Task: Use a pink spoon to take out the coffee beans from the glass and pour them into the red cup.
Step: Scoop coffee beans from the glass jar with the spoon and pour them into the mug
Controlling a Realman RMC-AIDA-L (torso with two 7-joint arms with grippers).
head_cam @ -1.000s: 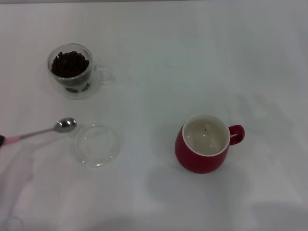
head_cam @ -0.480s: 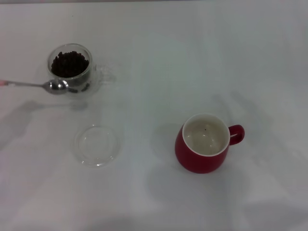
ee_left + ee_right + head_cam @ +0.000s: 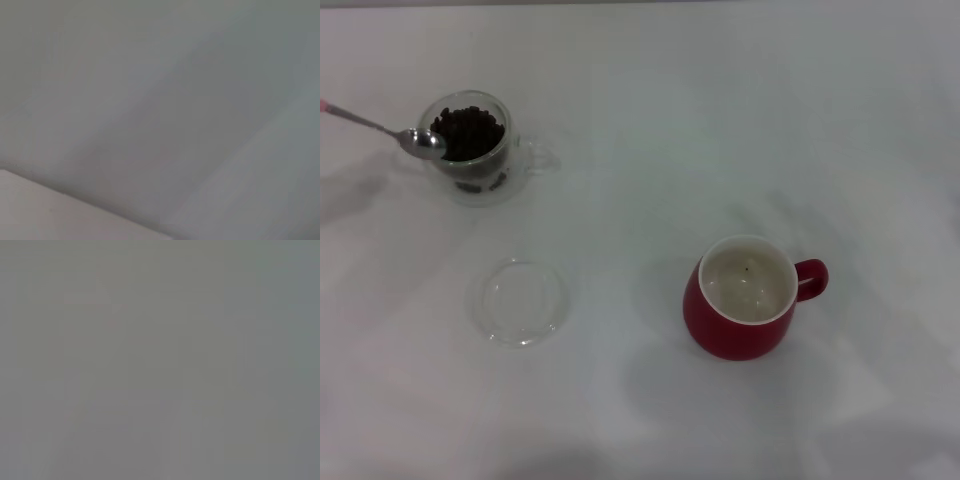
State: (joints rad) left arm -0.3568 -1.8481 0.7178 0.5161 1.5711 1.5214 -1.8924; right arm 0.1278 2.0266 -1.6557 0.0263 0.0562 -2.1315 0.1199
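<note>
White bench (image 3: 720, 120) fills the head view, and four things are seen on it. Near the far left corner stands the glass (image 3: 470, 148), a clear double-walled mug with its side handle turned toward the right edge, and the coffee beans (image 3: 468, 132) are heaped dark inside it. The pink spoon (image 3: 382, 128) is seen coming in from the left edge, its pink handle cut off by the frame and its metal bowl lying at the glass's left rim, against the edge of the beans; no beans can be made out in the bowl. A flat round clear glass saucer (image 3: 521, 301) lies toward the near edge from the glass, well apart from it. The red cup (image 3: 748, 296) stands right of centre, toward the near edge, its loop handle pointing to the right edge and its white inside showing one small dark speck.

No hand is shown in the head view, so the grip on the spoon cannot be told.

Only a blurred pale surface is given by the left wrist view.

Nothing but a flat grey field is given by the right wrist view.
</note>
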